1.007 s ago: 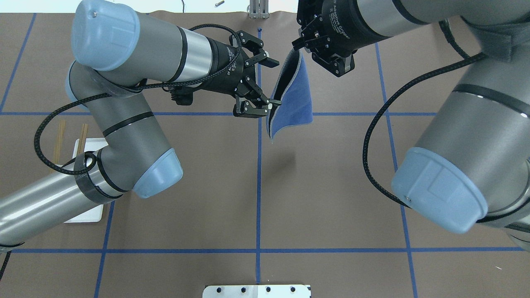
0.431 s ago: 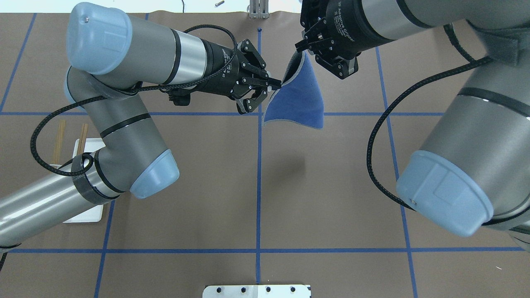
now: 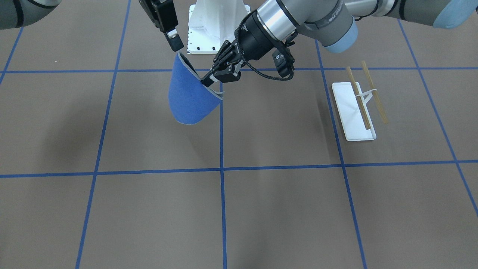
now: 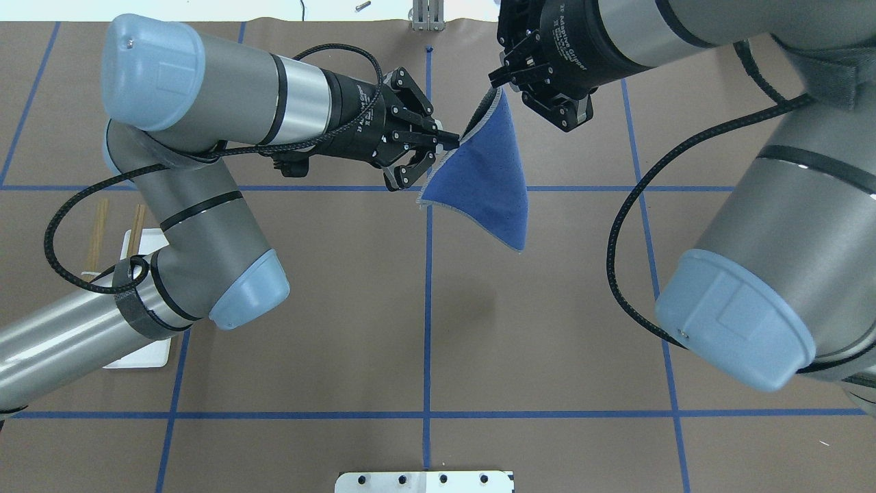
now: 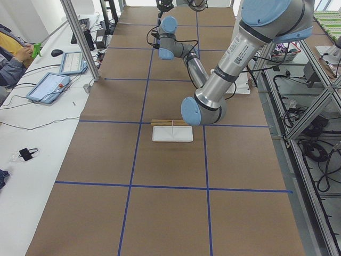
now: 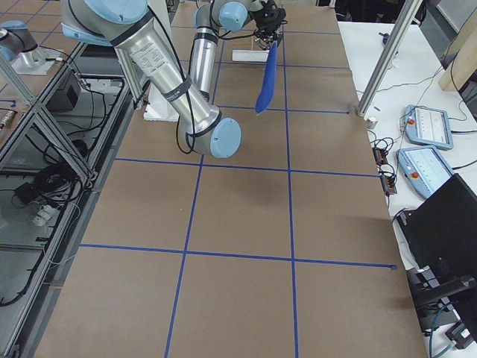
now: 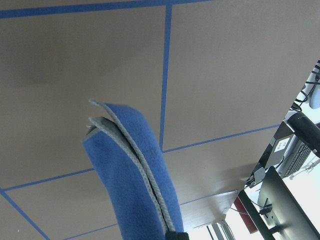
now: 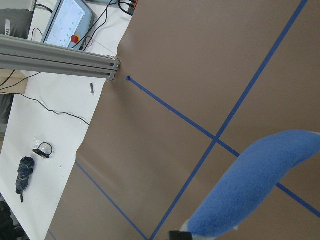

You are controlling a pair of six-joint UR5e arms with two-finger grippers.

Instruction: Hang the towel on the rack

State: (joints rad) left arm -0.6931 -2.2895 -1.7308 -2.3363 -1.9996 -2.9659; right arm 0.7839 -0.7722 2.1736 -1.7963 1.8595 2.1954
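Towel (image 4: 489, 178) held aloft, clamped by left end effector (image 4: 450, 140) and right end effector (image 4: 497, 81), for spreading | rack (image 3: 354, 112) seen at 9 o'clock overhead

Table (image 4: 547, 329): long, flat top covered in brown paper and ruled into large rectangles by blue tape lines (image 4: 427, 308). Standing on it: one rack (image 3: 351, 116) on the robot's left side, its white rectangular base flat on the paper just beside a tape line, two tan dowels (image 3: 358, 98) running lengthwise, one over the base and one past its edge; one large white bolted pedestal (image 3: 216, 26) at the robot's edge, on the centre line. Along the operators' edge, a bare white strip (image 5: 32, 138) carrying two tablets (image 5: 51, 87), a mouse (image 5: 56, 52), loose cables and an aluminium post (image 5: 80, 37).
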